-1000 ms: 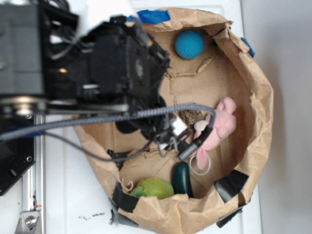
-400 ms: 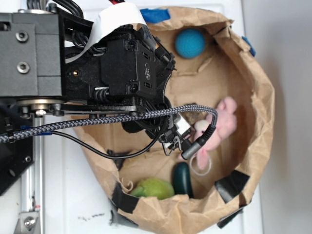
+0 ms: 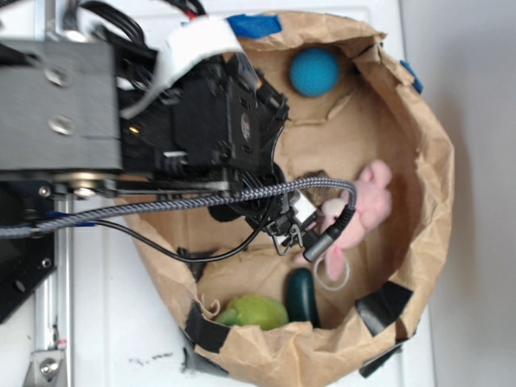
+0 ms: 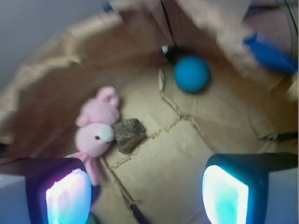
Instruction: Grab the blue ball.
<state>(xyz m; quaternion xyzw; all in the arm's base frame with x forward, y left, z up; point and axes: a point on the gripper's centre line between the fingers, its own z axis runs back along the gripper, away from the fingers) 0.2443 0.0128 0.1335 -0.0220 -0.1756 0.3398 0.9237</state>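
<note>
The blue ball (image 3: 314, 72) lies at the far end of the brown paper bag's floor, near the rim; in the wrist view it (image 4: 192, 74) sits up and right of centre, well ahead of the jaws. My gripper (image 4: 147, 193) is open and empty, its two pads (image 4: 68, 196) wide apart over bare bag floor. In the exterior view the black arm hides the gripper itself; it hangs over the bag's left-middle part, well short of the ball.
A pink plush (image 3: 363, 211) (image 4: 97, 130) lies by a brownish lump (image 4: 129, 134). A dark green oval object (image 3: 301, 295) and a light green thing (image 3: 255, 311) lie at the near end. The bag's paper wall (image 3: 427, 185) rings everything; blue tape (image 3: 254, 27) marks the rim.
The arm has shifted a little over the bag's left side and its cable end has moved slightly. The ball and the other things have not moved.
</note>
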